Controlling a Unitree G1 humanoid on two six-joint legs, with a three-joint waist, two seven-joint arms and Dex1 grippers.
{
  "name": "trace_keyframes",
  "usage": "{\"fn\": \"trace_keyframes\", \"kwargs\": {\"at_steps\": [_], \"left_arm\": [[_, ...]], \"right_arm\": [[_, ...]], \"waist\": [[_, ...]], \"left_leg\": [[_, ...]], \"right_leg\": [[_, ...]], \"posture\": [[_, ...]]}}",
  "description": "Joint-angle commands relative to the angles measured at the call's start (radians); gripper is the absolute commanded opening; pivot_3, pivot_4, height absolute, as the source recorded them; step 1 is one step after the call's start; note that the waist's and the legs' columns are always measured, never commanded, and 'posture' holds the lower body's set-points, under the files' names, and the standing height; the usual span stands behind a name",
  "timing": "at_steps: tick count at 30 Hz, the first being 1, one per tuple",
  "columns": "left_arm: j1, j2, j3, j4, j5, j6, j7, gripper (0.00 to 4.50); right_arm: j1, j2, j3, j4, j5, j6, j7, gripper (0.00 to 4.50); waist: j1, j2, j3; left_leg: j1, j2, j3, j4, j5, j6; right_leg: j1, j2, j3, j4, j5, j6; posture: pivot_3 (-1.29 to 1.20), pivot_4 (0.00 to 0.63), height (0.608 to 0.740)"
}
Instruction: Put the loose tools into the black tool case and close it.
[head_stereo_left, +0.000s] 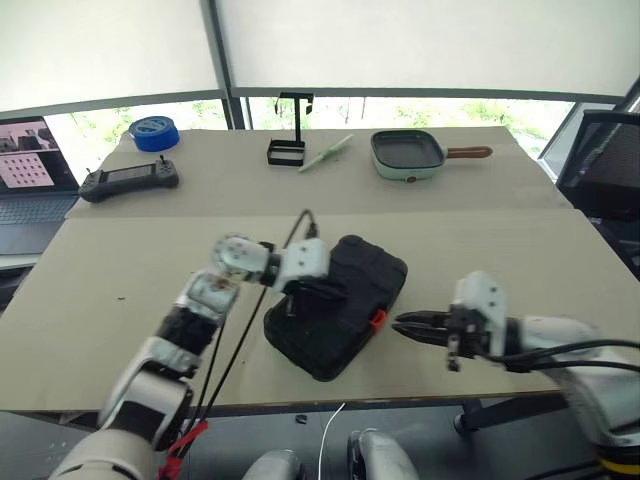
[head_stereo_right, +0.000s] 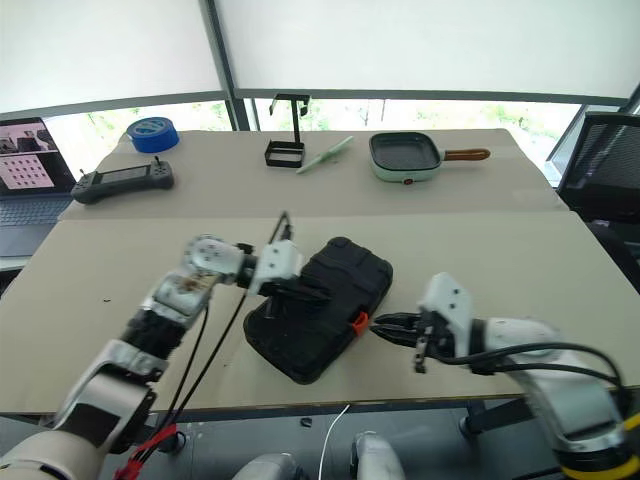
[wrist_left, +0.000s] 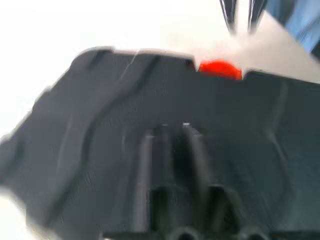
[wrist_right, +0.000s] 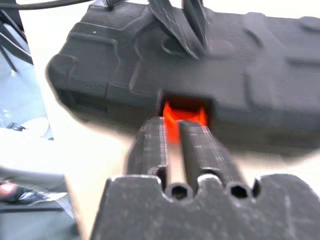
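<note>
left gripper (head_stereo_left: 318, 291) hovers over the closed case (head_stereo_left: 340, 315) lid, fingers slightly parted, holding nothing; right gripper (head_stereo_left: 405, 326) points at the orange latch (head_stereo_left: 377, 320), fingers narrowly apart, empty; case sits near the table (head_stereo_left: 120, 270) front edge

A beige table (head_stereo_left: 500, 250) carries the closed black tool case (head_stereo_left: 345, 300) left of the right gripper (head_stereo_left: 400, 325); controller (head_stereo_left: 128, 180), tape roll (head_stereo_left: 153, 132), stand (head_stereo_left: 288, 150) and pan (head_stereo_left: 408, 152) lie far beyond it.

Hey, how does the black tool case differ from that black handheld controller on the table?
The black tool case is bulky, closed, with an orange latch, lying on the near table between both grippers. The handheld controller is flatter, slimmer, has a screen, and sits on the far table beside the blue tape roll. Both are black plastic.
</note>
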Motion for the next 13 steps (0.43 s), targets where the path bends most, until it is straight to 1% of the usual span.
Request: {"fn": "trace_keyframes", "kwargs": {"at_steps": [1, 3, 5, 7, 8, 10, 11, 13], "left_arm": [[0.097, 0.183, 0.153, -0.124, -0.175, 0.256, -0.105, 2.24], [0.141, 0.275, 0.211, -0.198, -0.247, 0.367, -0.128, 3.01], [0.176, 0.353, 0.268, -0.251, -0.290, 0.437, -0.128, 3.73], [0.192, 0.401, 0.315, -0.285, -0.327, 0.498, -0.111, 4.48], [0.203, 0.431, 0.360, -0.295, -0.358, 0.537, -0.107, 4.50], [0.227, 0.464, 0.446, -0.315, -0.420, 0.599, -0.090, 4.50], [0.246, 0.472, 0.488, -0.327, -0.449, 0.629, -0.073, 4.50], [0.285, 0.468, 0.532, -0.362, -0.475, 0.655, -0.035, 4.50]], "right_arm": [[0.017, -0.098, -0.170, 0.034, 0.155, 0.077, 0.141, 2.14], [0.032, -0.151, -0.217, 0.071, 0.200, 0.105, 0.207, 2.92], [0.043, -0.193, -0.247, 0.110, 0.214, 0.109, 0.261, 3.55], [0.041, -0.215, -0.260, 0.154, 0.212, 0.092, 0.295, 4.29], [0.015, -0.219, -0.260, 0.192, 0.213, 0.091, 0.294, 4.45], [-0.039, -0.217, -0.255, 0.252, 0.218, 0.094, 0.288, 4.45], [-0.065, -0.209, -0.248, 0.271, 0.216, 0.092, 0.278, 4.45], [-0.087, -0.196, -0.235, 0.297, 0.197, 0.072, 0.272, 4.45]], "waist": [[-0.009, 0.001, 0.001], [-0.007, 0.002, 0.006], [0.005, 0.001, 0.009], [0.020, 0.001, 0.010], [0.025, 0.001, 0.011], [0.024, 0.002, 0.012], [0.021, 0.003, 0.013], [0.019, 0.004, 0.013]], "left_leg": [[0.000, 0.000, 0.000, -0.001, 0.000, 0.000], [0.000, 0.000, 0.000, -0.002, 0.000, -0.001], [-0.002, 0.000, -0.001, -0.001, 0.000, 0.000], [-0.003, 0.000, -0.001, 0.000, 0.000, 0.001], [-0.003, 0.000, -0.001, 0.001, -0.001, 0.001], [-0.004, -0.001, -0.001, 0.001, -0.001, 0.002], [-0.004, -0.001, -0.001, 0.001, -0.001, 0.002], [-0.004, -0.001, -0.001, 0.001, -0.001, 0.002]], "right_leg": [[-0.001, 0.000, -0.001, 0.000, 0.000, -0.001], [-0.002, 0.000, -0.001, 0.000, -0.001, -0.003], [-0.001, 0.000, -0.003, -0.001, -0.001, -0.002], [-0.001, -0.002, -0.004, -0.002, -0.001, -0.002], [-0.001, -0.002, -0.004, -0.002, 0.000, -0.002], [-0.001, -0.002, -0.004, -0.003, 0.000, -0.001], [-0.001, -0.002, -0.004, -0.003, 0.000, -0.001], [-0.001, -0.002, -0.004, -0.003, 0.000, -0.001]], "posture": [[0.00, 0.150, 0.740], [0.00, 0.150, 0.740], [0.00, 0.150, 0.740], [0.00, 0.150, 0.740], [0.00, 0.150, 0.740], [0.00, 0.150, 0.740], [0.00, 0.150, 0.740], [0.00, 0.150, 0.740]]}}
